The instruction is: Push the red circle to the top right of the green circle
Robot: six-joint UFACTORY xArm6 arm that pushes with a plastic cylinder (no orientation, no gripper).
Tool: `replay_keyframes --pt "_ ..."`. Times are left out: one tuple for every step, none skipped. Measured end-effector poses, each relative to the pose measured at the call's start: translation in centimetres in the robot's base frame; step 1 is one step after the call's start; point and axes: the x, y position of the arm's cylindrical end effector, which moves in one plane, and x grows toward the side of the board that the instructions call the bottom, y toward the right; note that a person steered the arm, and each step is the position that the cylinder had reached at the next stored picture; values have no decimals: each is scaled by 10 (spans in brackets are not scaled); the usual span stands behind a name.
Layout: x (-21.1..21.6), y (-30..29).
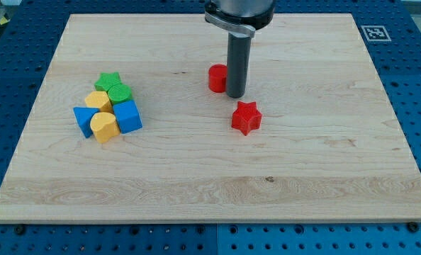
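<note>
The red circle [216, 78] sits near the board's middle top, partly hidden by my rod. My tip [235, 95] rests on the board touching the red circle's right side. The green circle [120, 93] lies far to the view's left, inside a cluster of blocks. A red star [246, 117] lies just below and right of my tip.
Around the green circle are a green star [109, 81], a yellow block [98, 101], a blue triangle [83, 119], a yellow round-ended block [104, 127] and a blue cube [128, 116]. The wooden board [302, 177] lies on a blue pegboard table.
</note>
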Motion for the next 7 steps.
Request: replay_keyframes --pt "-1 11" --pt "-18 11" --pt "-30 11" --pt "-32 7" --pt "-23 -12" --pt "-18 -36" --pt "-20 -52"
